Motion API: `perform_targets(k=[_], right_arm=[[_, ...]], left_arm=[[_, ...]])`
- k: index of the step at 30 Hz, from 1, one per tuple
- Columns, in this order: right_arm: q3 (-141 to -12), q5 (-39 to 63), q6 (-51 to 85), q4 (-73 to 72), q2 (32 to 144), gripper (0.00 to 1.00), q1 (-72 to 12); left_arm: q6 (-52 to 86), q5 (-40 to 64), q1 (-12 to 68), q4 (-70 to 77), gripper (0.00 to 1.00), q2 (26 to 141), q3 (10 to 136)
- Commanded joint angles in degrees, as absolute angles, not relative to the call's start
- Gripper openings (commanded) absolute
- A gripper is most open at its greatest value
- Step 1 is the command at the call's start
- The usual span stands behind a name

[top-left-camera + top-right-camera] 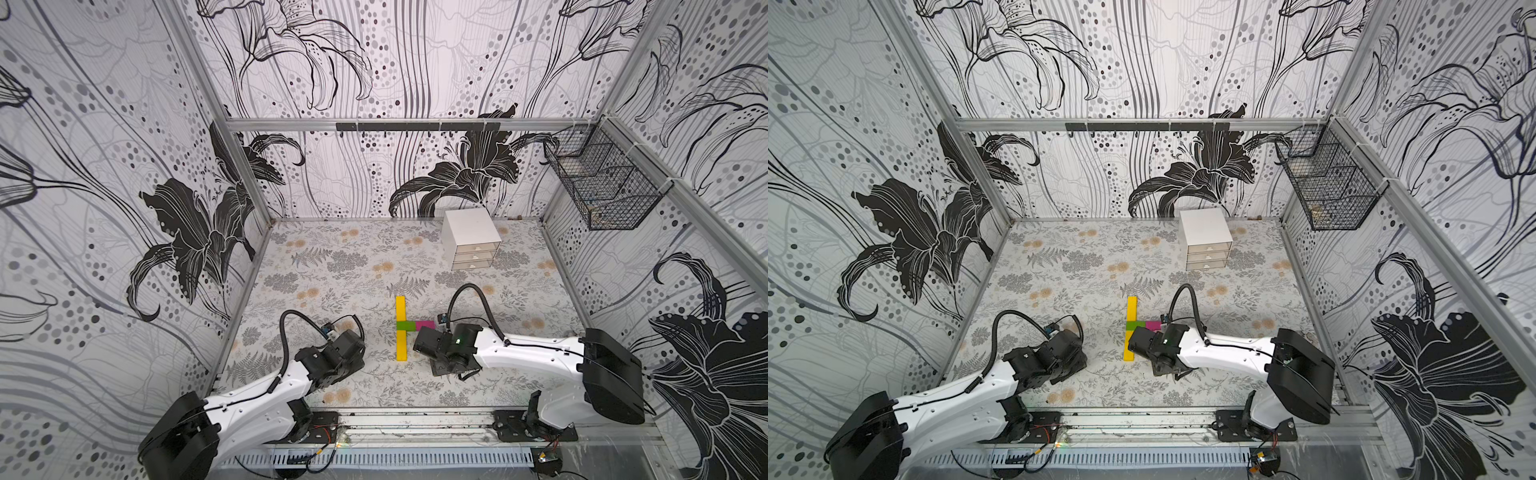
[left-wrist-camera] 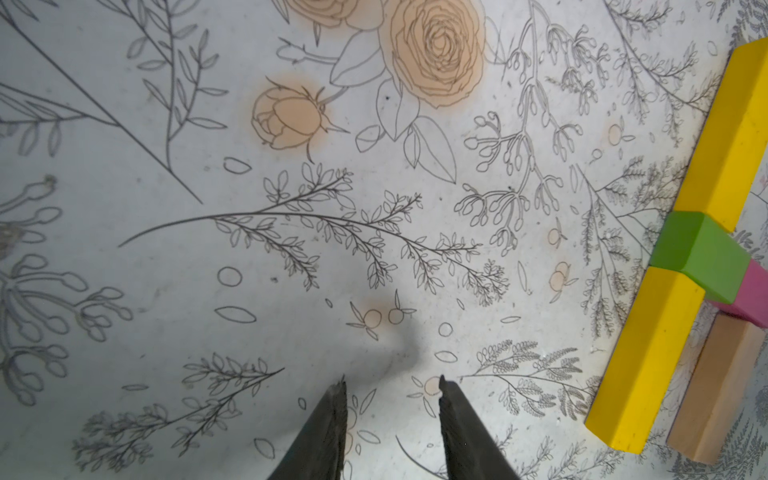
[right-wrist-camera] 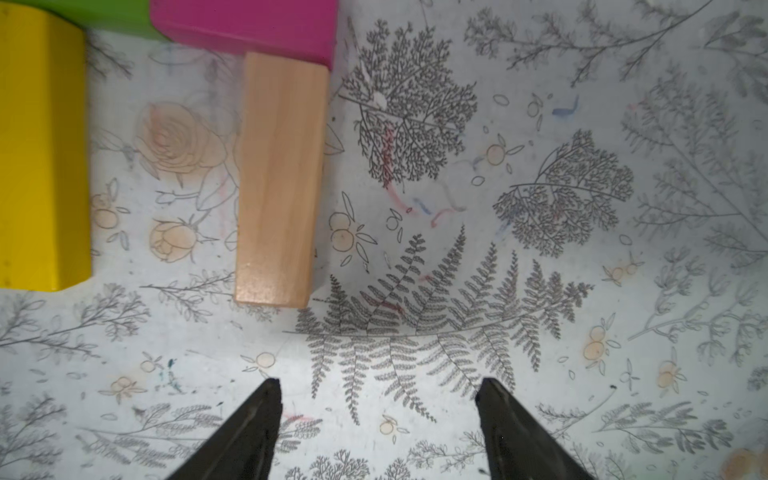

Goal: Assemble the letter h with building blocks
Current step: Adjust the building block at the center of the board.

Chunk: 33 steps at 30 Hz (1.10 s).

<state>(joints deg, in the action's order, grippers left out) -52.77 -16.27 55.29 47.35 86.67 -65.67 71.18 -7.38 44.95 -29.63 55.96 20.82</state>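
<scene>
Judging by looks, the tan block seems light, stiff, smooth: pinch its 2 long sides; left gripper and right gripper gape empty.

Bright, even light comes from overhead. Both top views bow toward nine and three o'clock. A faint grey shadow smudges the tabletop just ahead of my left pincer; my right wrist view looks soft.
</scene>
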Motion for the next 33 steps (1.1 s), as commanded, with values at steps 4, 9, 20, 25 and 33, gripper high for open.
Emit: perform_targets(k=[4, 9, 20, 25, 33], right_arm=[[-52.1, -15.3, 57.5, 44.5, 90.4, 0.77, -65.9], [-52.7, -15.7, 57.9, 44.5, 92.3, 0.77, -65.7], [-53.7, -16.0, 57.6, 44.7, 94.9, 0.76, -64.4], [-53.8, -16.1, 57.5, 44.7, 95.4, 0.76, -63.7], [-54.4, -16.4, 57.2, 44.9, 95.4, 0.75, -62.8]], left_arm=[[70.6, -7.3, 44.8, -30.0, 0.40, 55.8, 21.9], [70.6, -7.3, 44.8, -30.2, 0.40, 55.6, 21.6], [70.9, -7.3, 44.8, -30.6, 0.40, 54.1, 20.6], [71.1, -7.2, 44.8, -30.6, 0.40, 53.9, 20.2], [71.2, -7.1, 44.8, -30.5, 0.40, 53.9, 20.2]])
